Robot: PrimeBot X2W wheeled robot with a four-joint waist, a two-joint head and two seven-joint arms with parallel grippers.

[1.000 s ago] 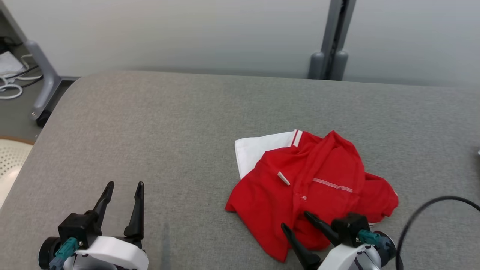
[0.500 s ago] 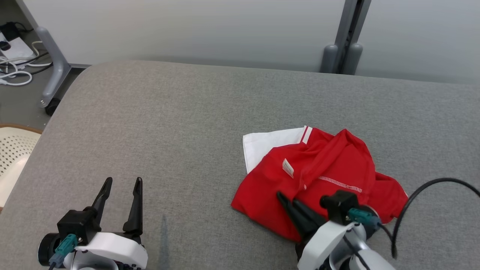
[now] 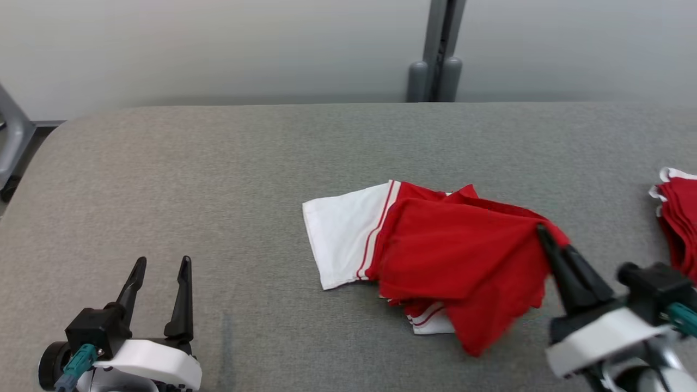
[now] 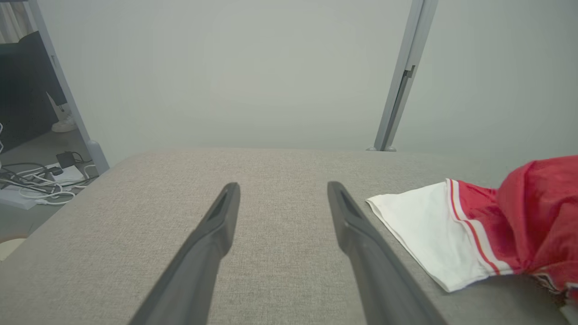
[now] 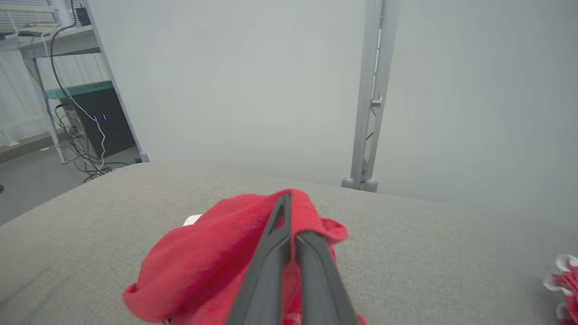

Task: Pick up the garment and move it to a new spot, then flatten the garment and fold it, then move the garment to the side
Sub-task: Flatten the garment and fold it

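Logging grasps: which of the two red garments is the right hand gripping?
The central garment with the white section, pinched at its right edge by the right hand; the other garment lies apart at the far right.

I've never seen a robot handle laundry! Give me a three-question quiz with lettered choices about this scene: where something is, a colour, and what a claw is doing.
1. Where is the left gripper relative to the garment?
A. On top of it
B. Apart from it, over bare table
C. Under it

2. What colour is the garment's flat end nearest the left gripper?
A. White
B. Blue
C. Black

3. What is the right gripper doing?
A. Standing wide open
B. Pinching the garment's red cloth
C. Holding a cup

Answers: 1 B, bare grey table shows between it and the garment. 2 A, a white panel with red stripes lies there. 3 B, its fingers meet with red cloth bunched around them.
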